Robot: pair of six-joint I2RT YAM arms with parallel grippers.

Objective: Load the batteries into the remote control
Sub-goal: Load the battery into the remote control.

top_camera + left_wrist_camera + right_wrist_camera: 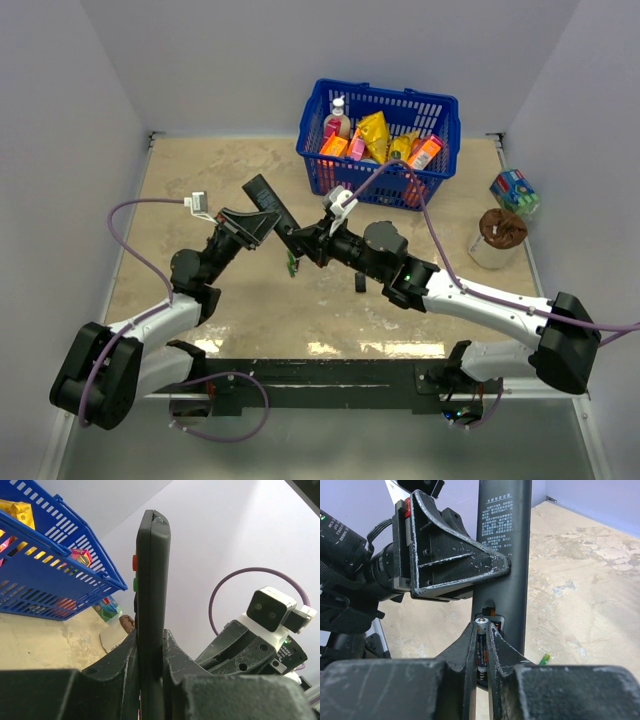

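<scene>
From the top view I see the left gripper [272,224] at mid-table, clamped on the remote [262,192], which it holds off the table, tilted, with its free end pointing far and left. The right gripper [300,243] comes in from the right and meets the remote's near end. A blue basket [440,100] of packets sits at the far right, and a small black piece [359,283] lies on the table just beside the right arm. On the left wrist view, the remote [151,580] stands edge-on and upright between my 2 fingers, both pressed against its sides, with the left gripper [150,645] closed on it. The basket [60,575] is to the left and the right arm's camera to the right. On the right wrist view, the right gripper [481,635] is closed on 1 battery [481,647], a finger tight on each side. Its silver tip sits at the mouth of the open compartment [489,616] in the remote's [502,555] back. The left gripper [450,560] grips the remote just above that opening. A 2nd battery [544,658] lies on the table, right of the remote.
</scene>
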